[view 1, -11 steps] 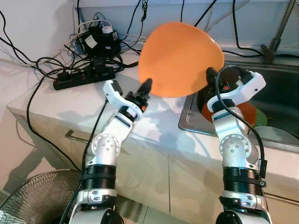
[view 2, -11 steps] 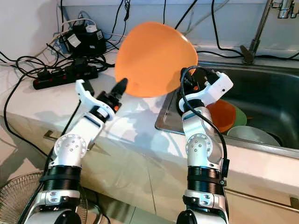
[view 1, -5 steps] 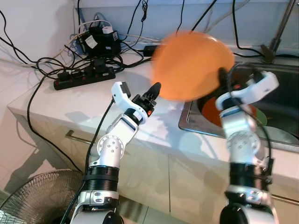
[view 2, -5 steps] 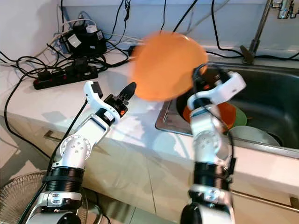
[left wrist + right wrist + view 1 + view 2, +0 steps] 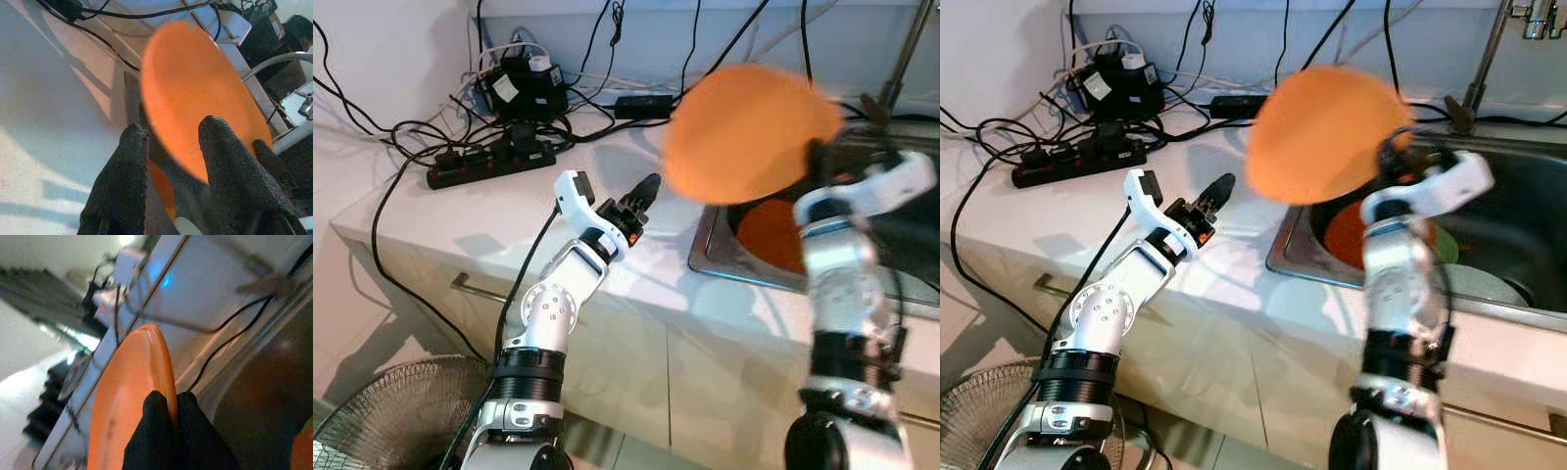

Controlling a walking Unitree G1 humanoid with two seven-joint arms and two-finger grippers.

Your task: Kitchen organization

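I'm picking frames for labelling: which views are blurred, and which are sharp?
Both eye views: orange plate and right arm smeared by motion, left pincer and power strip crisp. Left wrist view: sharp. Right wrist view: soft background, right pincer on the rim fairly clear.

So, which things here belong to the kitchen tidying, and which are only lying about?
Part of the job:
- orange plate, pinched at its rim by the right gripper
- left gripper, open over the counter
- sink with an orange bowl in it

Just lying about:
- power strip
- black cables
- fan on the floor
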